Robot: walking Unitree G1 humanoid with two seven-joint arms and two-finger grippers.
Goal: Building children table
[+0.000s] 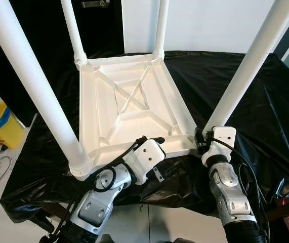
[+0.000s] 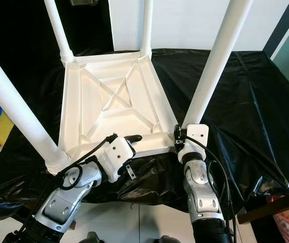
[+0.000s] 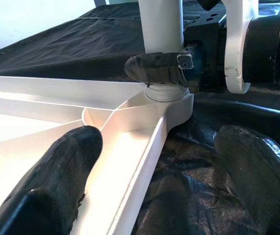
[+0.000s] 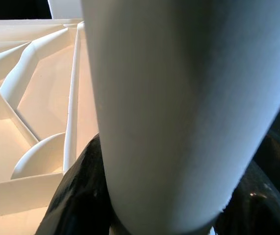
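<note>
Eye views: the table (image 1: 134,101) is laid upside down on a black sheet (image 1: 245,96), four legs up. The right gripper (image 1: 201,137) is clamped on the near right leg (image 1: 245,66).

Left wrist view: the left gripper (image 3: 149,196) is spread astride the frame rail.

Right wrist view: the leg is best twisted squarely while the frame is steadied.

Two silver arms, white wrist housings.
Left arm (image 1: 96,197), right arm (image 1: 230,195): black cables looped alongside; black, worn fingers (image 3: 61,171).
</note>
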